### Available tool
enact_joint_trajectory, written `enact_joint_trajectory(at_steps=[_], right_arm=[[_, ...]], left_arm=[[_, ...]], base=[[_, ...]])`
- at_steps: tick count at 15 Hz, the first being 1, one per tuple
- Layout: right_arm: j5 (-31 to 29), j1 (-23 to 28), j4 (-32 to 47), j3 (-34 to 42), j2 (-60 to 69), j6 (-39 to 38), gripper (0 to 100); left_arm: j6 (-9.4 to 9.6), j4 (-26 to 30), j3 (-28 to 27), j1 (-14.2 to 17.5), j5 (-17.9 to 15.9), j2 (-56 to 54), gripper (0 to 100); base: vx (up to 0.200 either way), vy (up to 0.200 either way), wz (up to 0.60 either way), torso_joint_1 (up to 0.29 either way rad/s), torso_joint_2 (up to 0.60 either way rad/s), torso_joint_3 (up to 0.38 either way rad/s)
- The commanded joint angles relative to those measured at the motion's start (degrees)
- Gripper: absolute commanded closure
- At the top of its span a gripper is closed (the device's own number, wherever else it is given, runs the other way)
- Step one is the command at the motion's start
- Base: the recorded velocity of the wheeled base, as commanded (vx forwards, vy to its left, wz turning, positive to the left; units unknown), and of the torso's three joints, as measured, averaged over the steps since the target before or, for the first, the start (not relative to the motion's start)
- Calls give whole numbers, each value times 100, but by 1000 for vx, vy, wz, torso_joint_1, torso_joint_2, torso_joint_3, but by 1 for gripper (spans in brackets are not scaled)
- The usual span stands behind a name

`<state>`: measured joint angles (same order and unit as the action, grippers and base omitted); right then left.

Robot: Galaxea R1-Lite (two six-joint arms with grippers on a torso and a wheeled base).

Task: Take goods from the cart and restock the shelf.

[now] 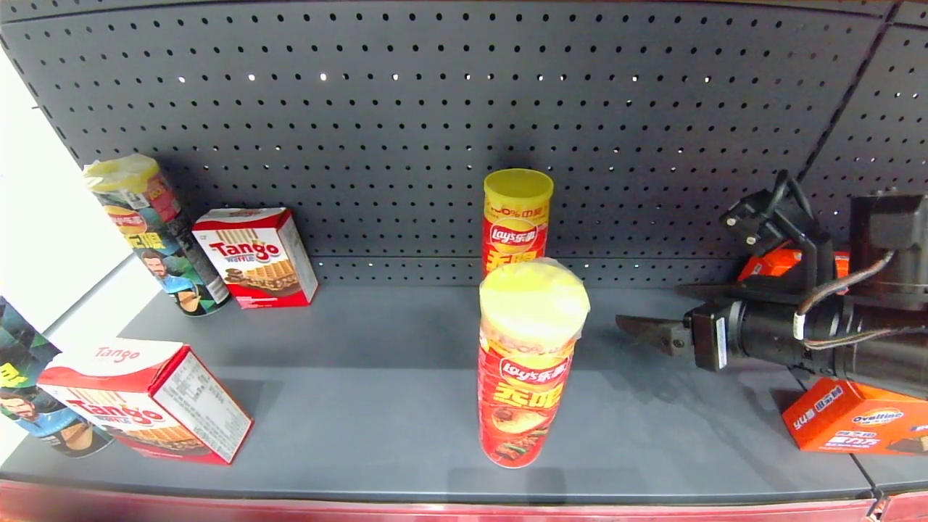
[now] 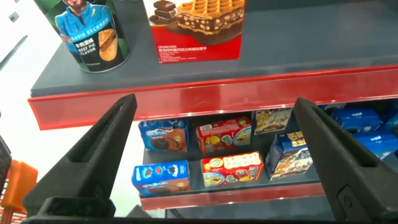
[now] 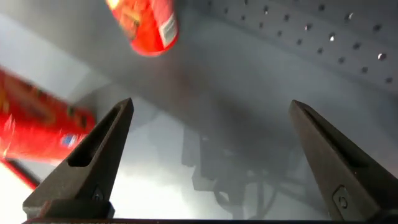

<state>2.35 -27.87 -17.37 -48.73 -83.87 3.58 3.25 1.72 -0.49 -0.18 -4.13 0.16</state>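
Standing on the shelf, front chip can is lidded.

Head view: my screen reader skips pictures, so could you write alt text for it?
The right arm's open tool hangs beside the front can of two red chip cans standing mid-shelf, not touching it; the rear can is by the pegboard. Wafer boxes and two more cans sit left, orange boxes right.

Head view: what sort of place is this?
Likely a shop aisle or a mock-up of one: a pegboard-backed shelf, chip cans and wafer boxes standing on it, more packaged snacks on shelves below.
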Motion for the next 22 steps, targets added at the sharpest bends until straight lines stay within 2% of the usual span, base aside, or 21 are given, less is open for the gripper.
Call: enact_joint_trajectory(at_steps=[1, 12, 16, 22], right_arm=[[-191, -17, -3, -568, -639, -7, 0], [-218, -35, -91, -2132, -2169, -7, 0], [-226, -61, -91, -2440, -2432, -7, 0], [-235, -166, -109, -2457, -2476, -7, 0]], left_arm=[[0, 4, 5, 1, 0, 11, 0], [-9, 4, 5, 1, 0, 11, 0], [-9, 4, 5, 1, -9, 11, 0], [-9, 4, 5, 1, -9, 11, 0]], base=[[0, 0, 0, 0, 0, 0], [0, 0, 0, 0, 0, 0], [0, 0, 0, 0, 0, 0], [0, 0, 0, 0, 0, 0]])
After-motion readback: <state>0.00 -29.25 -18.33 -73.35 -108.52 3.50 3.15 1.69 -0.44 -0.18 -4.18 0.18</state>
